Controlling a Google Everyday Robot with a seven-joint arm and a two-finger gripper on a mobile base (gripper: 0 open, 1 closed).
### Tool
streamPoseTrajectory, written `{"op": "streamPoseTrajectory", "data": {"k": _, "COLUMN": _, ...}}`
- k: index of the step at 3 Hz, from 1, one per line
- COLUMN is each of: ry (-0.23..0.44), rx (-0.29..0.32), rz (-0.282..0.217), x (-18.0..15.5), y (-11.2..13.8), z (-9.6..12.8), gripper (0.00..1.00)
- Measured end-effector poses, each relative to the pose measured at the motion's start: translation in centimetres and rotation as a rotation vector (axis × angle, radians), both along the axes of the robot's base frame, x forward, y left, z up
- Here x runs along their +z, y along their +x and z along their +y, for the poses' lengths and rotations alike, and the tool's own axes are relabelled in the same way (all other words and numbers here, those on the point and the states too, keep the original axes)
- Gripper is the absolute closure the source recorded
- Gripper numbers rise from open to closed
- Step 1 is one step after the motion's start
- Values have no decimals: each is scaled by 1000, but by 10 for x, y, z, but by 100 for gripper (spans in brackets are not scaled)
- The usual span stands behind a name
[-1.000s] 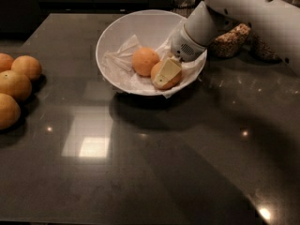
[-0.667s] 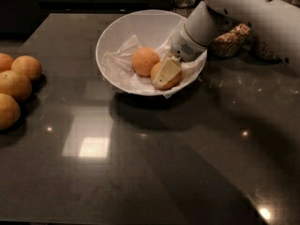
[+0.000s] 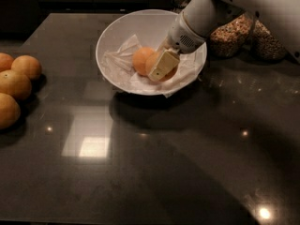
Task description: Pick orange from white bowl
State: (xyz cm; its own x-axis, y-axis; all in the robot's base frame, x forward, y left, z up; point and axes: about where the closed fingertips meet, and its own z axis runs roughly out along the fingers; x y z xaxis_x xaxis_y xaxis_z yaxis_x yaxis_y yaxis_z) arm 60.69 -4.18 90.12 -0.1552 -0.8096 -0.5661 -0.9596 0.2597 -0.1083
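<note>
The white bowl [image 3: 117, 29] stands at the back middle of the dark table, lined with crumpled white paper. One orange [image 3: 139, 60] lies in it, left of centre. My gripper [image 3: 162, 65] reaches down into the bowl from the upper right on a white arm. Its cream-coloured tip holds a second orange in front of the first one's right side and hides part of it. A deeper orange patch [image 3: 171, 73] shows just right of and below the tip, mostly hidden; it is the held orange.
Several oranges [image 3: 16, 84] lie loose at the table's left edge. Glass jars of grains [image 3: 232, 35] stand to the right of the bowl, under the arm. A light reflection [image 3: 93, 146] shines on the tabletop in front.
The gripper has shifted a little left and up inside the bowl, and the orange it holds now overlaps the other orange's right side. The bowl and the loose oranges have not moved.
</note>
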Motion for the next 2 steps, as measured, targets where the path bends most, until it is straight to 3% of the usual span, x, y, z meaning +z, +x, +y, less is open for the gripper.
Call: {"op": "streamPoseTrajectory", "data": {"k": 2, "ry": 103, "rx": 122, "rz": -169, "x": 62, "y": -23, "z": 5, "gripper": 100}}
